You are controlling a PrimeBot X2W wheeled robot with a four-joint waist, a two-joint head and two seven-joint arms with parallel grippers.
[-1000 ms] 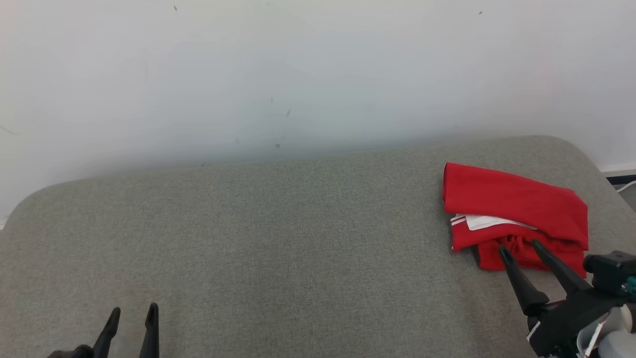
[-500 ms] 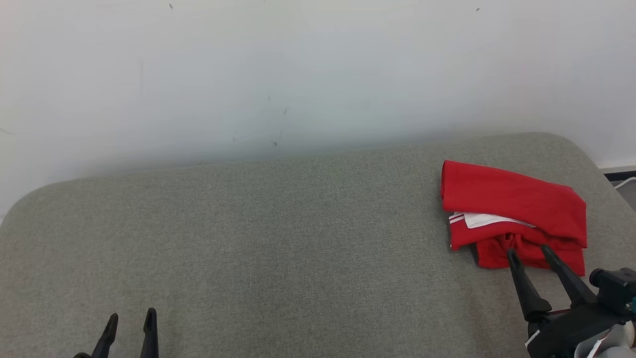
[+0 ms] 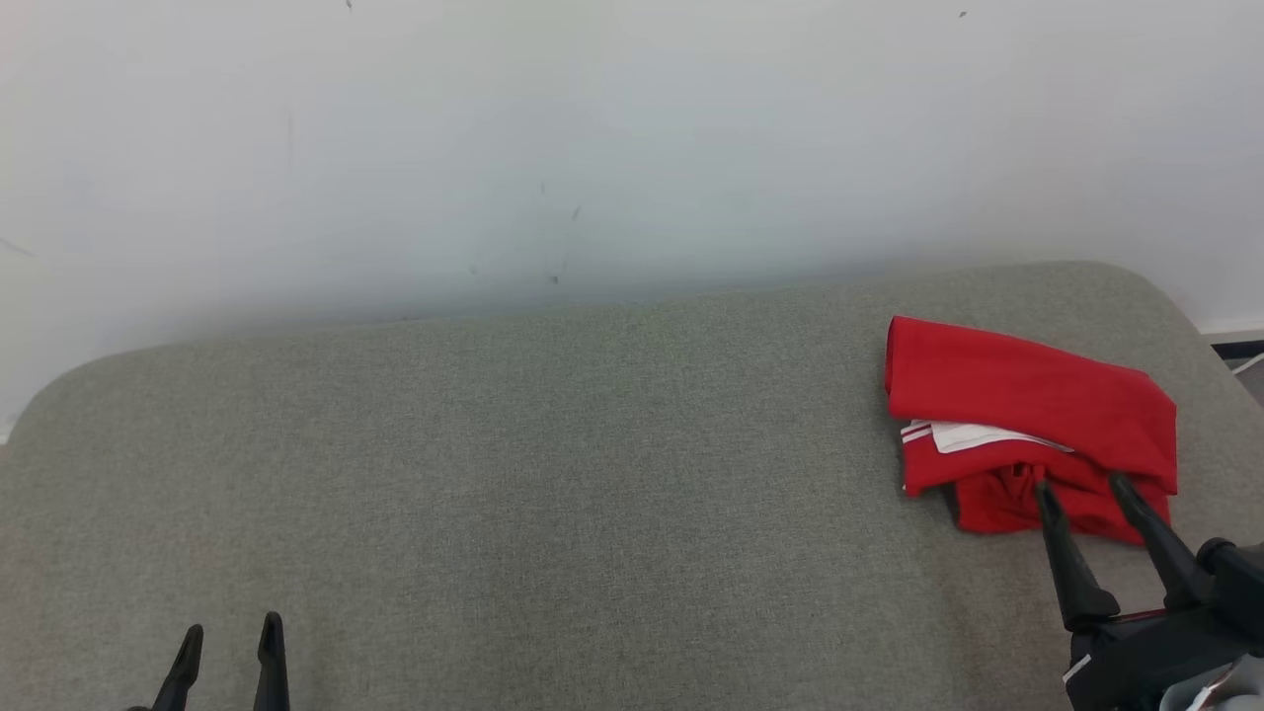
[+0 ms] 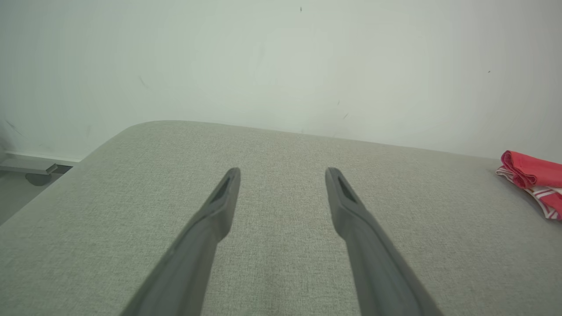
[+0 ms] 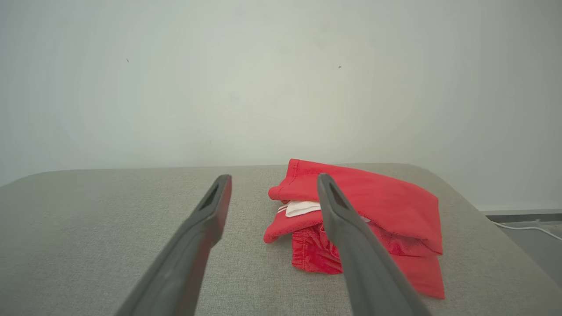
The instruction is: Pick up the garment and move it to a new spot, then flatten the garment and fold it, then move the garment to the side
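The garment (image 3: 1027, 420) is a red piece with white trim, folded into a rough bundle at the far right of the grey cushioned surface (image 3: 553, 474). It also shows in the right wrist view, garment (image 5: 382, 206), and at the right edge of the left wrist view, garment (image 4: 533, 175). My right gripper (image 3: 1081, 487) stands open just in front of the bundle's near edge, holding nothing. Low at the bottom left, my left gripper (image 3: 229, 632) is open and empty, far from the cloth. The same open fingers frame bare cushion in the left wrist view, left gripper (image 4: 282, 173).
A pale wall (image 3: 592, 128) rises right behind the cushion. The cushion's right edge drops off close beyond the garment, with floor and a white cable (image 5: 527, 228) there. Its left edge falls to floor (image 4: 17, 193) too.
My right gripper has stayed almost still near the garment's near edge. The left gripper has moved a little left. The camera shifted slightly.
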